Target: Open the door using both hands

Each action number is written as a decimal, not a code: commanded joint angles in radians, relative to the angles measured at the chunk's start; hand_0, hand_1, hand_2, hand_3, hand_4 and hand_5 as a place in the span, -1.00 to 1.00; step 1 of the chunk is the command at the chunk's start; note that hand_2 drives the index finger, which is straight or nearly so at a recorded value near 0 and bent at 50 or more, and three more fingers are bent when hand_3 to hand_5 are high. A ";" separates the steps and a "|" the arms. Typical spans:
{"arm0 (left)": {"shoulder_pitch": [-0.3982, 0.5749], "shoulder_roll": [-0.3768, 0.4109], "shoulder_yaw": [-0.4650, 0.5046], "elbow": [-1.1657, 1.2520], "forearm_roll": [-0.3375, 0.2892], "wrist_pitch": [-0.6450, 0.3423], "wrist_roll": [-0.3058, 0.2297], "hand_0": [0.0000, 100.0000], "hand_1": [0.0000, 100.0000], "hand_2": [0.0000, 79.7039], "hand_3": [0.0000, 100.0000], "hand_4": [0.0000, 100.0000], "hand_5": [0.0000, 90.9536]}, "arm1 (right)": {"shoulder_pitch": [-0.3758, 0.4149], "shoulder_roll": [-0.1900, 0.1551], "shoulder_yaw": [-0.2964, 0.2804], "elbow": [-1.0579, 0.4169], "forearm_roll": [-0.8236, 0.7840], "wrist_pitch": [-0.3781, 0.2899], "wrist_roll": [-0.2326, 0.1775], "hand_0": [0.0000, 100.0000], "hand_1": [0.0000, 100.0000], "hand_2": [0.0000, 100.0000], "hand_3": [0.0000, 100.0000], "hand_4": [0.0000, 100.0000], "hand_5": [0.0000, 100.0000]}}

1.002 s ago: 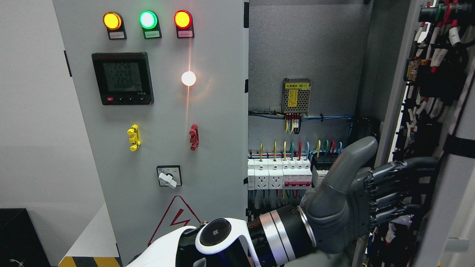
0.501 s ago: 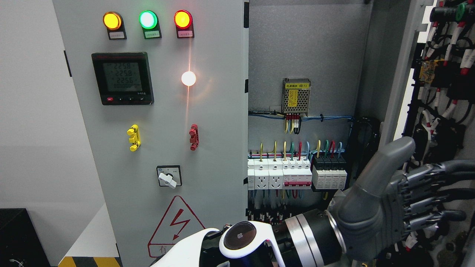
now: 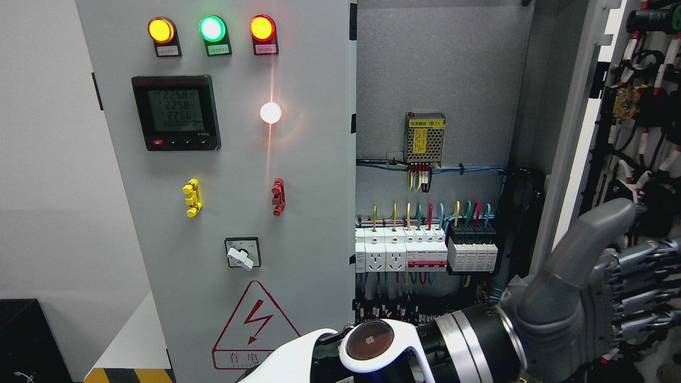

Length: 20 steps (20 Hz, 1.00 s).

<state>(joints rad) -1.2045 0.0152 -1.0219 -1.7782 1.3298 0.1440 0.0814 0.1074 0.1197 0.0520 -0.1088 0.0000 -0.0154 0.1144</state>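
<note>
Fingers [image 3: 641,303] of the grey left hand [image 3: 590,303], whose white-and-black arm came in at the bottom edge left of the middle and reached across, lay extended and flat against the inner face of the wired right cabinet door [image 3: 638,133], thumb raised, gripping nothing. That door stood swung wide at the far right of the grey electrical cabinet [image 3: 436,69], showing its bundled black, red and white wiring. Behind the hand, low inside the cabinet, sat a row of white circuit breakers [image 3: 404,252]; above these hung a small perforated metal power supply with a yellow label [image 3: 424,137]. Left of the opening, the grey left panel door [image 3: 223,175], carrying its three lit round lamps and a black digital meter, remained closed. Judging from this, the right door was still being pushed further open; the left one remained. No right hand was visible.
</note>
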 commanded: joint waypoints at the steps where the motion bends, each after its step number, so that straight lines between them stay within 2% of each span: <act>1: -0.007 -0.089 -0.007 0.062 -0.027 0.000 -0.002 -1.00 -1.00 -1.00 -1.00 -1.00 -1.00 | 0.000 0.000 0.000 0.000 -0.011 0.000 0.001 -0.62 -1.00 -1.00 -1.00 -1.00 -1.00; 13: -0.052 -0.185 -0.047 0.170 -0.032 -0.004 -0.002 -1.00 -1.00 -1.00 -1.00 -1.00 -1.00 | 0.000 0.000 0.000 0.000 -0.011 0.000 0.001 -0.62 -1.00 -1.00 -1.00 -1.00 -1.00; 20: -0.058 -0.185 -0.049 0.203 -0.032 -0.004 -0.002 -1.00 -1.00 -1.00 -1.00 -1.00 -1.00 | 0.000 0.000 0.000 0.000 -0.011 0.000 0.001 -0.62 -1.00 -1.00 -1.00 -1.00 -1.00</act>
<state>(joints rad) -1.2551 -0.1231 -1.0590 -1.6489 1.2988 0.1400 0.0791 0.1074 0.1196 0.0521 -0.1089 0.0000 -0.0154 0.1144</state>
